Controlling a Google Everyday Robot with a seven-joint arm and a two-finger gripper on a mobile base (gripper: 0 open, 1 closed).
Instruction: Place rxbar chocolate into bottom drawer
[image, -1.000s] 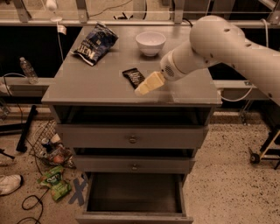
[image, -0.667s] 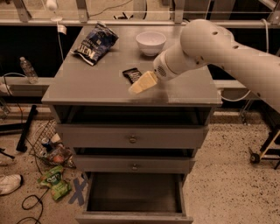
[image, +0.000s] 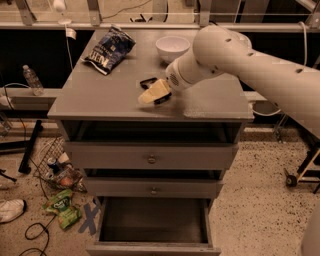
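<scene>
The rxbar chocolate (image: 147, 82) is a small black bar lying flat on the grey cabinet top (image: 105, 97), near its middle. My gripper (image: 151, 93), pale cream at the end of the white arm, is directly over the bar and covers most of it; only the bar's dark ends show at either side. The bottom drawer (image: 152, 220) is pulled open at the foot of the cabinet, with a dark interior and nothing in it.
A dark blue chip bag (image: 107, 49) and a white bowl (image: 172, 47) sit at the back of the top. The two upper drawers (image: 150, 159) are slightly ajar. A bottle (image: 31, 79), green packet (image: 62, 207), cables and shoe (image: 10, 210) lie left.
The arm has swung left and slightly down, so the gripper has moved from the bar's right side to directly over it. The bar has stayed in place.
</scene>
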